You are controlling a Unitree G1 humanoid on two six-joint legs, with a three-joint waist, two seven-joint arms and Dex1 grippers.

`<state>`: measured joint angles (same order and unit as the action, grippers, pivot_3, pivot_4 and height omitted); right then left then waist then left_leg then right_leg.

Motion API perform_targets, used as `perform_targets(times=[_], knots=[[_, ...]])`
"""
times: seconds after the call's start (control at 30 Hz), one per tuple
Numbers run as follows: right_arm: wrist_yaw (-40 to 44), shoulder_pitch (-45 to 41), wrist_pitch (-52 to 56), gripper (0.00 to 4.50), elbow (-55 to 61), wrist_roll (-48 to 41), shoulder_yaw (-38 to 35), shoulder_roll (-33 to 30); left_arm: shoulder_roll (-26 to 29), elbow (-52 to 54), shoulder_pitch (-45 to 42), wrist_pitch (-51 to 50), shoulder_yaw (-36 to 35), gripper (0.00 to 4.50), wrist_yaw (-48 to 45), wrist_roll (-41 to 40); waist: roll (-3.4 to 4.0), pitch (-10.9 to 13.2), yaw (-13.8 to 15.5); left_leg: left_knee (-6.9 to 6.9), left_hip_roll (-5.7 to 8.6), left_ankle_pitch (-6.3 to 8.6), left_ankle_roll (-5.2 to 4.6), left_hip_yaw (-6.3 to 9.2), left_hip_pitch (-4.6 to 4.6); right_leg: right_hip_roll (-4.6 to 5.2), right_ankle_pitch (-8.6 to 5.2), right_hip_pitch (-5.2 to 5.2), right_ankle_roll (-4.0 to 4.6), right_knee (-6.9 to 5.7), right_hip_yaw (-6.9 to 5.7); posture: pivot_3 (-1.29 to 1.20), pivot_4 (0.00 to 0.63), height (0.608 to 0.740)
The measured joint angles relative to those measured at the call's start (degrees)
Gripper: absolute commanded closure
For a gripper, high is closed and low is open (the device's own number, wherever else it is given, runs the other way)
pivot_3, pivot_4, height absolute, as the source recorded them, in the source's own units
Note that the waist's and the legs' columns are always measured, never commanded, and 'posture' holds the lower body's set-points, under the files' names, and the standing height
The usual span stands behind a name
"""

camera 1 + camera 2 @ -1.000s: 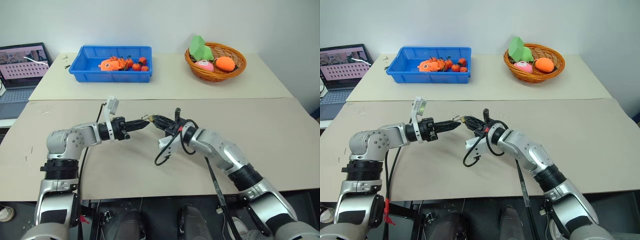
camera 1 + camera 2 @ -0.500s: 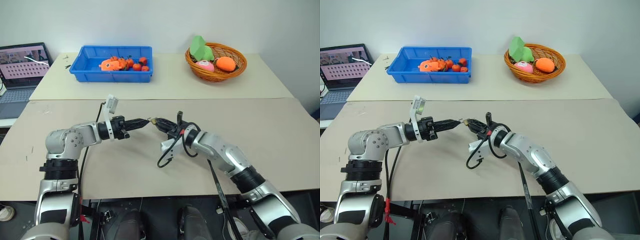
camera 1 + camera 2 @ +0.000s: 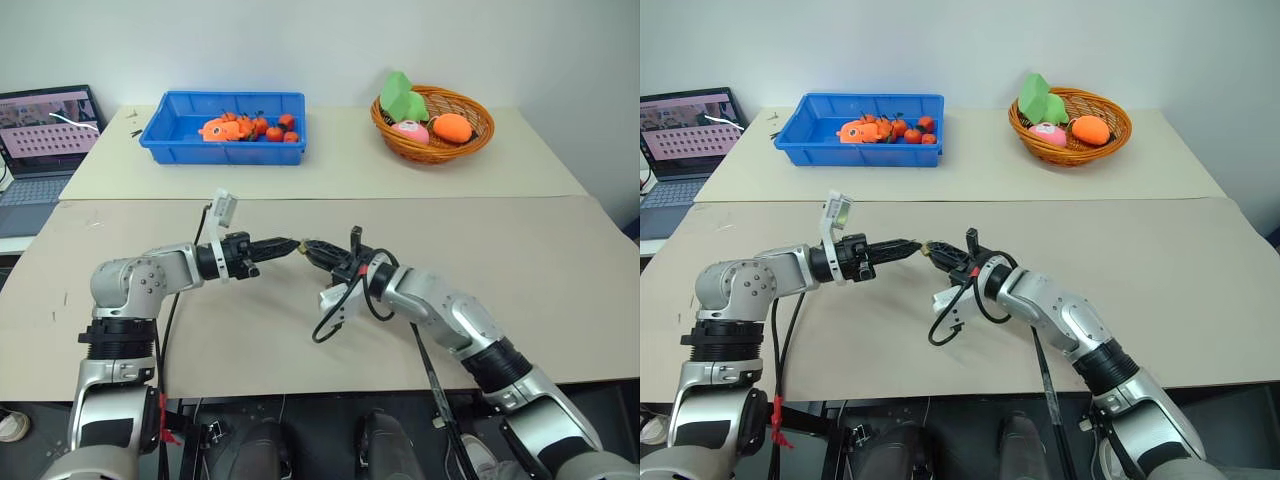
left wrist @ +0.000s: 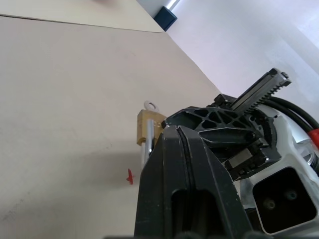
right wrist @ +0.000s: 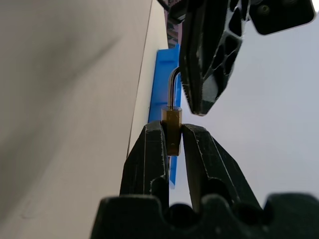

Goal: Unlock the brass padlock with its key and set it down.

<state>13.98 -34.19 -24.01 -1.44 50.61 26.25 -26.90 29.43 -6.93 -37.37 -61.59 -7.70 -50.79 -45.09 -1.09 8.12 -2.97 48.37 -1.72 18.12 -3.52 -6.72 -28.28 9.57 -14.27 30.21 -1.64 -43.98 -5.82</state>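
Right end effector (image 5: 172,137) pinches brass padlock (image 5: 172,127) above bare tabletop (image 3: 560,260)

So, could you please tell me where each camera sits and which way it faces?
Left and right eye views: on the head, looking forward and down at the table; both arms show.
Left wrist view: along the shut left pincer at the brass padlock; the right pincer's housing shows.
Right wrist view: along the right pincer, shut on the padlock body; the left pincer is at its shackle.
All views share the padlock between the pincers.
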Motion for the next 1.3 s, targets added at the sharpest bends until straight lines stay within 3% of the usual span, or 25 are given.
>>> perform_targets(times=[0.47,0.73,0.87,1.3], knots=[[1.4,2.4,0.8,4.41,0.9,-0.4,-0.3,-1.0,0.8,2.6,0.2,1.7,0.7,4.47,-2.7,0.2,-0.01,0.0,0.3,0.0,0.0,0.0,0.0,-0.01,-0.01,0.0,0.0,0.01,0.0,0.03,0.0,0.0,0.15,0.664],[4.0,3.5,2.9,4.41,0.4,-3.6,-0.7,-1.0,13.5,6.3,1.8,16.2,5.2,4.47,-16.1,7.5,-0.01,0.0,0.2,-0.01,-0.02,0.03,0.04,-0.04,0.03,-0.02,-0.03,0.01,0.04,0.02,0.01,0.0,0.15,0.664],[6.9,4.2,6.0,4.41,0.2,-6.8,-2.0,-0.3,18.8,4.2,6.1,31.8,9.9,4.47,-23.4,17.4,-0.01,0.0,0.5,-0.01,-0.01,0.07,0.03,-0.06,0.0,-0.01,-0.04,0.02,0.04,0.03,0.0,0.0,0.15,0.664],[19.0,12.9,15.1,4.41,9.2,-12.7,-2.3,0.7,13.0,1.5,9.2,41.8,13.4,4.47,-26.2,22.5,-0.01,0.0,0.7,0.12,-0.06,0.18,-0.14,-0.02,-0.09,-0.04,-0.27,0.03,-0.33,-0.01,-0.02,0.0,0.15,0.664]])
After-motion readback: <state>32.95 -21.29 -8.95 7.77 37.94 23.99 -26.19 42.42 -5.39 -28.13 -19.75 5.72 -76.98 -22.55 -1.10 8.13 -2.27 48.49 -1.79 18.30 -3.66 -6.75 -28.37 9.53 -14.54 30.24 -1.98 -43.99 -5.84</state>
